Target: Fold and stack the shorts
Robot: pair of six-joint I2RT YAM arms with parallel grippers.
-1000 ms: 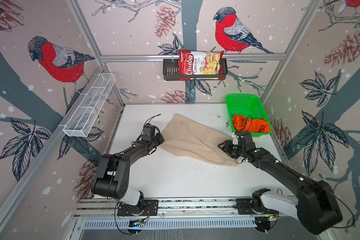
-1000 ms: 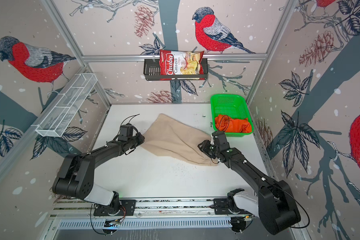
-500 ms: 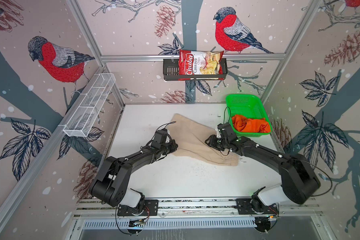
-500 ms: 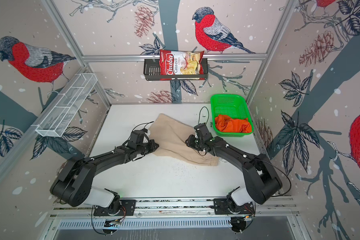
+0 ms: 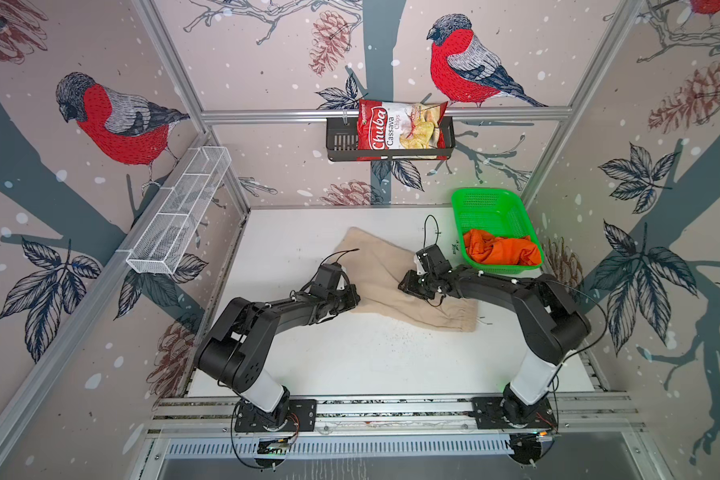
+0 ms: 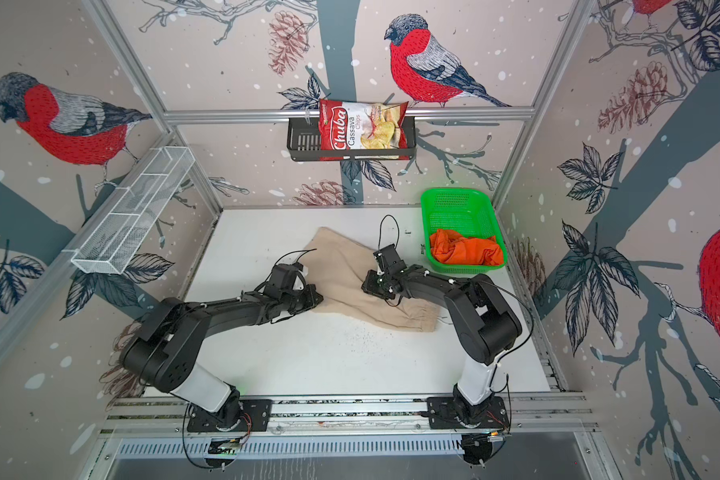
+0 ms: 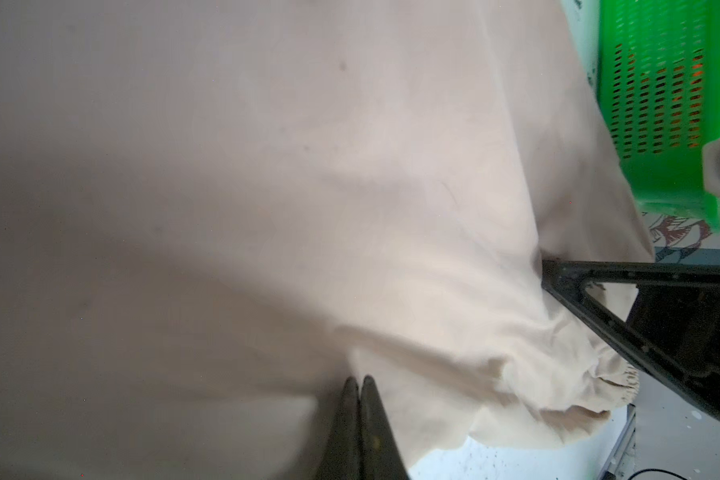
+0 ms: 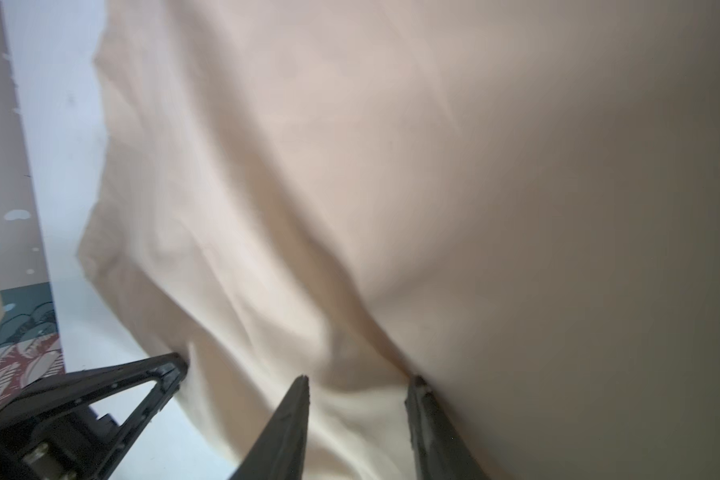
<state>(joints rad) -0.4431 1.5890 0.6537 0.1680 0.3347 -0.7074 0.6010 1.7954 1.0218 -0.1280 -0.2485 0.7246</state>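
Black arms [image 5: 292, 311], white base segments [image 5: 262, 390], looping black cables [image 5: 431, 216]

Matt cloth beige shorts [image 5: 385, 270], glossy plastic basket [image 5: 491, 210]

The beige shorts [image 5: 385, 257] are plain; the orange shorts [image 5: 501, 251] are bright. The basket [image 5: 489, 210] is green, the tabletop [image 5: 350, 361] white, the chips bag [image 5: 400, 131] red and white. The walls [image 5: 267, 62] show red-breasted birds and dark leaves on pale pink.
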